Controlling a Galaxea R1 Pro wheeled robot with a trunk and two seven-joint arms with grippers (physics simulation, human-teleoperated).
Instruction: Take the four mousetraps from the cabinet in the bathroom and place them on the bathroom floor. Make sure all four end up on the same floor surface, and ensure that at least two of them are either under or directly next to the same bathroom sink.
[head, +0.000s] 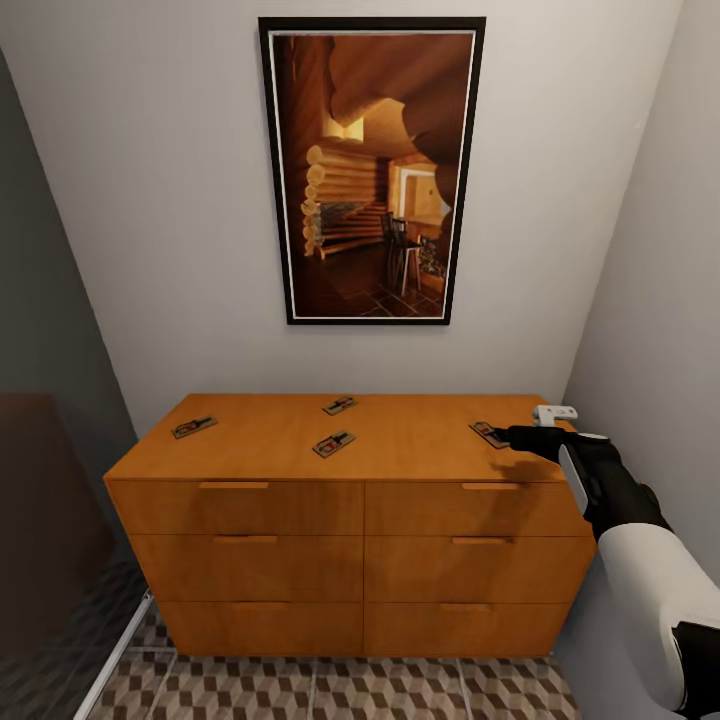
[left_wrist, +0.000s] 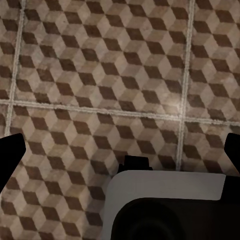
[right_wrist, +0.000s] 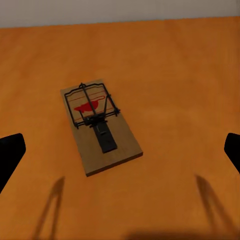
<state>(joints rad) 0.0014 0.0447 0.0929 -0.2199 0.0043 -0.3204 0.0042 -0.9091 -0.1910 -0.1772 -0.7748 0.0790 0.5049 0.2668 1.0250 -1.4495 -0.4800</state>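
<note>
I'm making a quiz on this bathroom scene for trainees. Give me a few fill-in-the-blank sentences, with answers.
1. The number of mousetraps lying on the cabinet top is ____.
2. The right gripper hovers with its jaws ____ over a mousetrap.
3. The left gripper points down at the patterned ____.
4. On the wall above the cabinet hangs a framed ____.

Answers: four; open; floor; picture

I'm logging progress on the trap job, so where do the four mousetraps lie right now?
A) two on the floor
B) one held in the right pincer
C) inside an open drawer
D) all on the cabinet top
D: all four mousetraps lie flat on the cabinet top, and the right pincer is open beside the rightmost one, not holding it.
</note>
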